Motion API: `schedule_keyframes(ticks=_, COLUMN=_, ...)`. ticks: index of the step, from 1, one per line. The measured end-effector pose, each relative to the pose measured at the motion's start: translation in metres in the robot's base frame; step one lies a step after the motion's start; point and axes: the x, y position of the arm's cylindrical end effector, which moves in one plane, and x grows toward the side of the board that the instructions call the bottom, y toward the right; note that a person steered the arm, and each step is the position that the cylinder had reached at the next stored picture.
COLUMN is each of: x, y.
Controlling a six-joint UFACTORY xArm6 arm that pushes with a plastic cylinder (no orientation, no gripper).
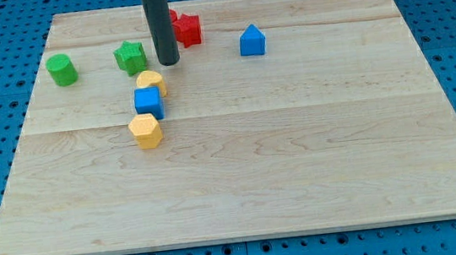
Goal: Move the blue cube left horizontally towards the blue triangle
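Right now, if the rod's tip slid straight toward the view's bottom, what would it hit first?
Most likely the yellow block just below my tip; it sits slightly to the view's left, so the tip may only clip it. The blue cube lies behind it.

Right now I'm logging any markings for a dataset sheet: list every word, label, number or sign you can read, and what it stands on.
None: no readable text, number, brand or sign shows anywhere.
The wooden board is bare.
The blue cube, blue triangle, red block, green blocks and yellow blocks carry no markings.
The dark rod ending in my tip is unmarked too.
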Motion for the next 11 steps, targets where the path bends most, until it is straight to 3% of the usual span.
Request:
schedule_keyframes(ticks=1, x=-0.031, y=0.041)
schedule_keyframes(ticks=2, x=-0.037, y=0.131)
schedule_keyframes(ticks=3, x=-0.030, y=0.147)
schedule_keyframes(ticks=4, x=-0.038, y=0.133)
schedule_keyframes(ticks=5, x=-0.039, y=0.054)
schedule_keyframes(ticks=6, x=-0.007, y=-0.004)
schedule_keyframes(ticks=7, x=0.021, y=-0.021)
schedule_keyframes(ticks=9, x=0.037, y=-0.105)
schedule_keyframes(ticks=10, x=0.077, y=-0.124)
schedule_keyframes(ticks=11, x=0.117, y=-0.079)
